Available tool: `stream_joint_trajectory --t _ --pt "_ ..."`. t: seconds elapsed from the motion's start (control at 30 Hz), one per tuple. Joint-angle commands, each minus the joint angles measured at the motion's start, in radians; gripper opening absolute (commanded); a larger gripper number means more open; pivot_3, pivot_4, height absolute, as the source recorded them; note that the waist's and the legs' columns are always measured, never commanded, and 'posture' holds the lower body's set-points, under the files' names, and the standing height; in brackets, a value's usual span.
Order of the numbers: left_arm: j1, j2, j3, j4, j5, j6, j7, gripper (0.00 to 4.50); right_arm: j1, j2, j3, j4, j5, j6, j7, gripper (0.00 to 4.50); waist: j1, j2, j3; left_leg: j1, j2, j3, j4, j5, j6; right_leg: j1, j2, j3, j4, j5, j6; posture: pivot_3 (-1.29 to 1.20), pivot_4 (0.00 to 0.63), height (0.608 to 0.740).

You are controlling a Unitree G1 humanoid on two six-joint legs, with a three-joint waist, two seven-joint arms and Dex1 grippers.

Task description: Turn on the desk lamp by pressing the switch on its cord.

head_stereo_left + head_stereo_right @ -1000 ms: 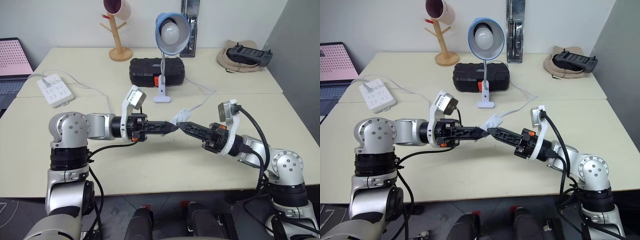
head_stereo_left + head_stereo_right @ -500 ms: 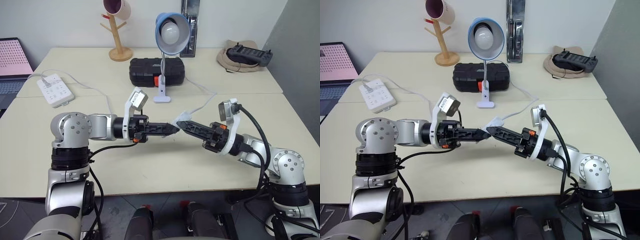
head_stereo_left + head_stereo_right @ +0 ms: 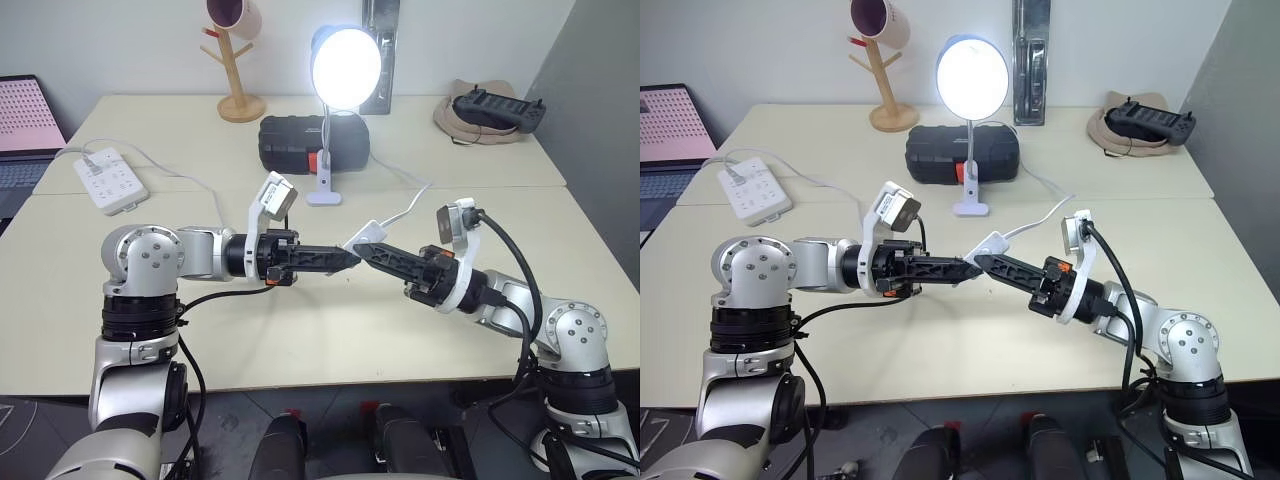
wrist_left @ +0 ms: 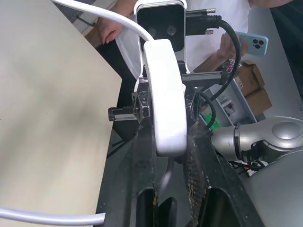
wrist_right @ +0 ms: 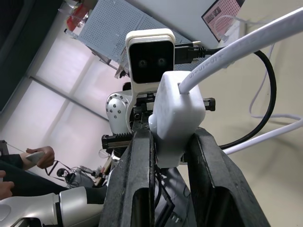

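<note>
Desk lamp (image 3: 345,62) stands lit at the twelve o'clock side of the bench (image 3: 300,330), its bulb glowing white, so the task looks essentially done; only letting go appears left. The switch (image 3: 363,236) is held up above the bench's centre, clamped from both sides: the left gripper (image 3: 350,258) and the right gripper (image 3: 362,249) each have their fingers clenched on it. The cord (image 3: 410,205) trails toward one o'clock. A closed black case (image 3: 313,143) sits behind the lamp's base, contents unseen.
</note>
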Motion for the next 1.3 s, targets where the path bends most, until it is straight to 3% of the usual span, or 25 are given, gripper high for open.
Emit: stream_joint_trajectory --t 0.03,0.33,0.37,0.53,0.8,0.9,1.07,1.17,1.3 --pt "0.001 0.018 -0.004 -0.022 -0.008 -0.005 0.002 0.39 -0.002 -0.015 -0.016 -0.053 0.022 -0.015 0.011 0.57 0.0 0.0 0.0 0.0 0.0 0.0 0.0 0.0 0.0 0.0 0.0 0.0 0.0 0.0 0.0 0.0 0.15 0.74" --pt "-0.004 0.021 -0.012 -0.014 -0.009 -0.009 0.0 0.39 -0.008 -0.01 -0.013 -0.055 -0.016 -0.029 0.016 0.57 0.0 0.0 0.0 0.0 0.0 0.0 -0.001 0.0 0.0 0.0 0.0 0.0 -0.001 0.0 0.0 0.0 0.15 0.74" --pt "-0.006 0.022 -0.014 -0.011 -0.008 -0.01 -0.002 0.39 -0.008 -0.01 -0.016 -0.051 -0.008 -0.03 0.018 1.28 0.0 0.0 0.0 0.0 0.0 0.0 -0.001 0.0 0.0 0.0 0.0 0.0 -0.001 0.0 0.0 0.0 0.15 0.74" --pt "-0.013 0.045 -0.033 -0.009 0.001 -0.024 -0.025 0.39 0.001 -0.02 -0.027 -0.055 -0.007 -0.03 0.021 2.12 0.0 0.0 0.0 0.0 0.0 0.0 -0.001 0.0 0.0 0.0 0.0 0.0 -0.001 0.0 0.0 0.0 0.15 0.74" --pt "-0.076 0.136 -0.145 0.06 0.112 -0.161 -0.163 0.39 0.103 -0.095 -0.089 -0.153 -0.05 -0.056 0.012 3.94 0.004 0.0 0.0 -0.001 0.0 0.0 -0.002 0.0 0.0 0.0 0.0 0.0 -0.003 0.0 0.0 0.0 0.15 0.74" --pt "-0.132 0.181 -0.229 0.135 0.234 -0.315 -0.266 0.39 0.149 -0.129 -0.084 -0.269 -0.19 -0.082 -0.045 4.46 0.009 0.0 0.0 -0.001 0.0 0.0 -0.002 0.0 0.0 0.0 0.0 0.0 -0.004 0.0 0.0 0.0 0.15 0.74" --pt "-0.194 0.211 -0.415 0.28 0.524 -0.705 -0.425 0.39 0.191 -0.178 0.005 -0.418 -0.526 -0.13 -0.088 4.46 0.015 0.001 0.0 -0.001 0.0 0.001 -0.004 0.0 0.0 -0.001 0.0 0.0 -0.006 0.0 0.0 0.0 0.15 0.74" --pt "-0.243 0.151 -0.5 0.471 0.732 -1.034 -0.414 0.39 0.182 -0.196 0.077 -0.438 -0.768 -0.19 -0.105 4.46 0.017 0.001 0.0 -0.001 0.0 0.001 -0.005 0.0 0.0 -0.001 0.0 0.0 -0.007 0.0 0.0 0.0 0.15 0.74" --pt "-0.317 0.056 -0.558 0.745 0.943 -1.413 -0.334 0.39 0.192 -0.176 0.113 -0.415 -0.946 -0.256 -0.093 4.46 0.023 0.0 0.0 -0.006 0.0 0.001 -0.004 0.0 0.0 -0.003 0.0 -0.001 -0.013 0.001 0.002 0.0 0.15 0.74"
